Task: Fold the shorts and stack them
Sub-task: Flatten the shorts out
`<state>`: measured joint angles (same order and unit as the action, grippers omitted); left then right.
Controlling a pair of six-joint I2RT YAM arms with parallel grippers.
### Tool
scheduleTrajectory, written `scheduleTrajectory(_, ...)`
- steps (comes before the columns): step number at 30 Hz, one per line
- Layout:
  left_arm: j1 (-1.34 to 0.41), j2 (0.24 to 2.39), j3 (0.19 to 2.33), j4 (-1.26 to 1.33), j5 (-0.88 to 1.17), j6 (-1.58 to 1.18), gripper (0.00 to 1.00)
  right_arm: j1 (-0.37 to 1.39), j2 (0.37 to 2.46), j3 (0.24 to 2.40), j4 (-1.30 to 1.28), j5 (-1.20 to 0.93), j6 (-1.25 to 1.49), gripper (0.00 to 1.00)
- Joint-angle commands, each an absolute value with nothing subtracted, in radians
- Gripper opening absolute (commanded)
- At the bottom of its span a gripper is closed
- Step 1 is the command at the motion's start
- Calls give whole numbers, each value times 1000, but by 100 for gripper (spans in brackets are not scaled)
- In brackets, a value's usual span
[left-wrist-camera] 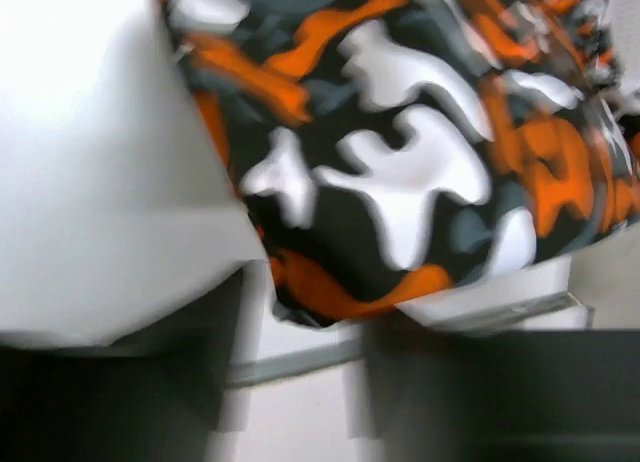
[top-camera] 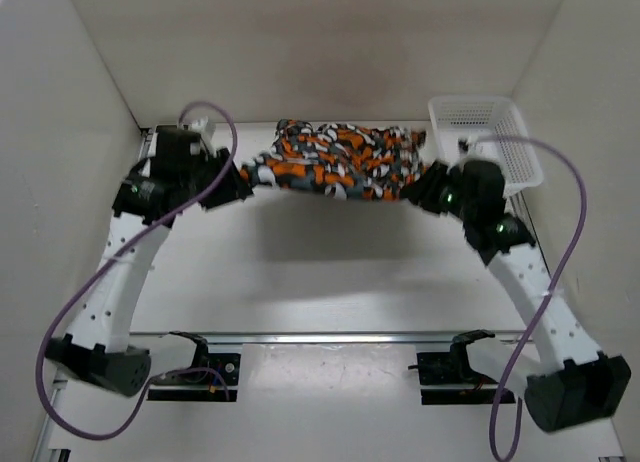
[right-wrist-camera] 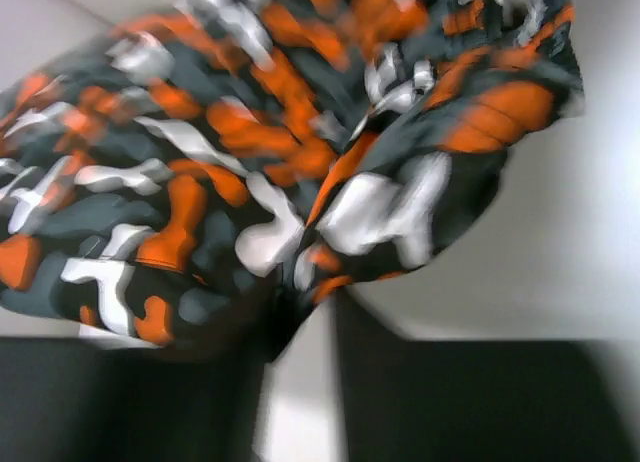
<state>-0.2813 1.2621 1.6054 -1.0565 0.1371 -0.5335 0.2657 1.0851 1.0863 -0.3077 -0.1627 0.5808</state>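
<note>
Camo shorts (top-camera: 335,162) strung out between the two arms
Left gripper (top-camera: 243,182) lets go of the 9 o'clock end, right gripper (top-camera: 418,192) lets go of the 3 o'clock end.

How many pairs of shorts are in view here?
1. The shorts hang stretched between the left gripper and the right gripper, beside the white basket; another could hide inside it.
</note>
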Motion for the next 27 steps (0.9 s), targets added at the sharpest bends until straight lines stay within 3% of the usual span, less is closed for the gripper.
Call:
scheduleTrajectory(1, -279, 1171, 1226, -1011, 127, -615, 77, 337, 924, 788, -388, 32, 646, 49)
scheduleTrajectory(2, -279, 1170, 1162, -1000, 152, -627, 97, 347, 889, 678, -414, 58, 705, 55)
scheduleTrajectory(3, -279, 1170, 1119, -991, 152, -638, 100, 347, 859, 640, -445, 83, 731, 66)
scheduleTrajectory(5, -279, 1183, 1078, -1002, 131, -653, 100, 347, 780, 594, -508, 121, 768, 69)
scheduleTrajectory(8, -279, 1210, 1110, -1038, 46, -689, 91, 336, 735, 583, -547, 147, 779, 69)
scheduleTrajectory(9, -279, 1219, 1121, -1039, 25, -702, 82, 327, 735, 583, -557, 147, 770, 69)
scheduleTrajectory(13, -279, 1276, 1131, -1034, 15, -726, 61, 304, 796, 592, -580, 132, 782, 67)
scheduleTrajectory(16, -279, 1334, 1103, -1023, -11, -759, 60, 278, 839, 580, -558, 49, 808, 66)
scheduleTrajectory(17, -270, 1365, 1074, -1014, -2, -775, 62, 269, 839, 580, -534, 28, 808, 65)
scheduleTrajectory(21, -256, 1414, 993, -932, 72, -799, 87, 235, 873, 558, -489, -28, 822, 65)
scheduleTrajectory(27, -193, 1587, 982, -825, 129, -799, 91, 149, 995, 537, -352, -130, 822, 66)
